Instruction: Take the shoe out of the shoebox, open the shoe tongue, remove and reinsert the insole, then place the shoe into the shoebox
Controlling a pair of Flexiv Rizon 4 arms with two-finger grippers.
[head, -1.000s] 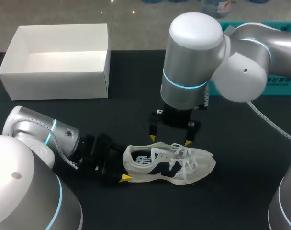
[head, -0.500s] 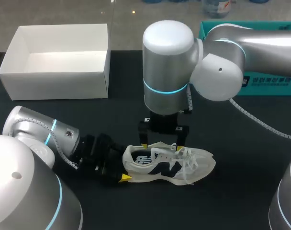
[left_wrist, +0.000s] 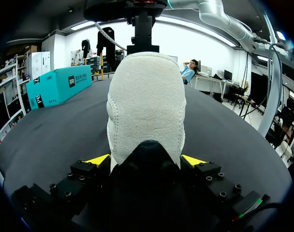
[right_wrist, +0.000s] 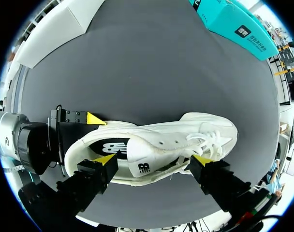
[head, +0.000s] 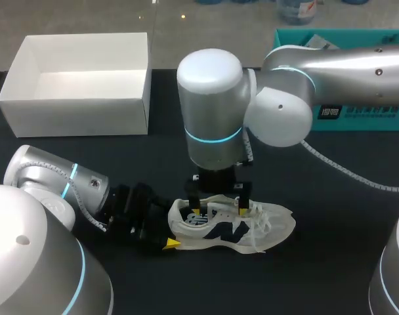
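Black table [head: 331,216] carries everything. Shoe [head: 268,226] sits sole down on it, outside the shoebox [head: 75,108]; heel faces our left gripper [left_wrist: 146,162], toe points away from it.

Left gripper lies low on the table behind the shoe; its fingers are clamped on the heel, one yellow tip on each side, both pressed against the white upper.

Right gripper [right_wrist: 153,159] hangs directly above the shoe's middle, fingers pointing down and spread wide, holding nothing. One tip is over the collar opening, the other over the laces [right_wrist: 210,140]; tongue [right_wrist: 149,150] stands between them. Whether either tip touches the shoe we cannot tell.

Insole [right_wrist: 110,146], dark with white print, shows inside the opening, just beside the right gripper's heel-side tip.

Shoebox is white and open-topped; it sits well apart from both grippers, beyond the left gripper toward the table's far edge. Teal box [head: 357,111] sits well beyond the right gripper, near the far edge.
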